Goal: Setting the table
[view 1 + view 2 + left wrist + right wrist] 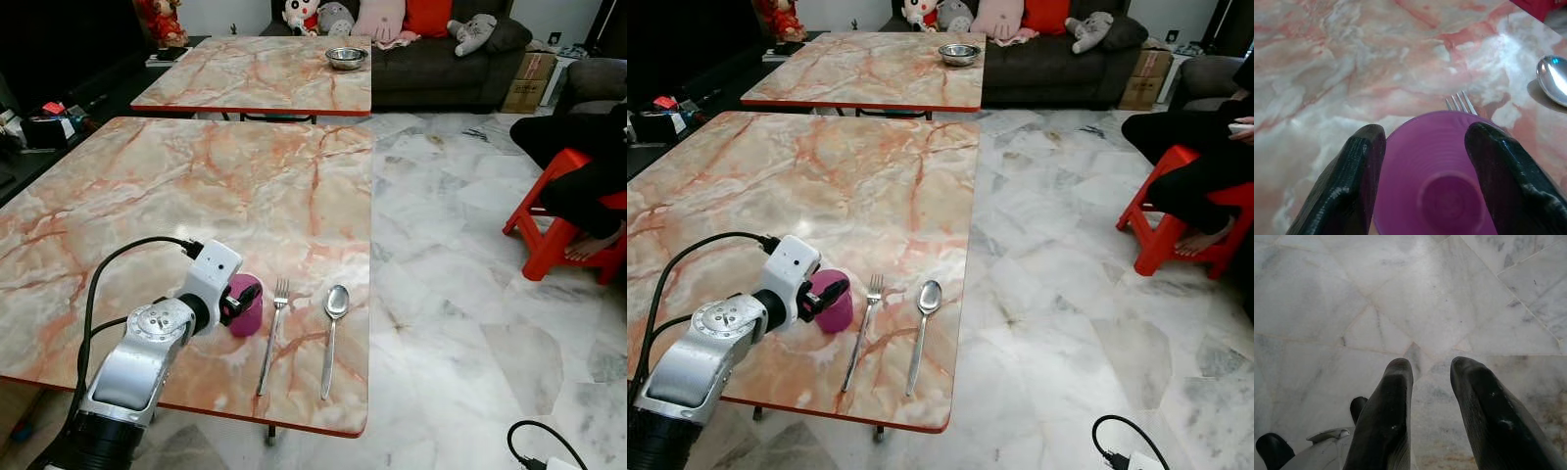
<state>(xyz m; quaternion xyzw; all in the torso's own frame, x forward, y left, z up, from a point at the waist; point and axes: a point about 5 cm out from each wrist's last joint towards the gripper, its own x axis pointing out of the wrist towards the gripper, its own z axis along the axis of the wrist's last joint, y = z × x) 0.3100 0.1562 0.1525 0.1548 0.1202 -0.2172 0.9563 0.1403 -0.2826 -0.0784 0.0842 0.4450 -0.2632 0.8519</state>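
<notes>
The purple cup [245, 305] stood upright near the front edge of the marble table [196, 186], just left of the fork [273, 333], with the spoon [333, 333] beyond. We found the left gripper [1422, 161] with its jaws spread on either side of the cup's wall; whether they pressed it we could not tell. We judged the cup light, thin plastic, smooth and easily tipped, best held at mid-wall with mild pressure. The right gripper [1430, 401] hung over the tiled floor [1400, 293], jaws slightly apart and empty. A steel bowl [346, 57] sat on the far table [255, 78].
</notes>
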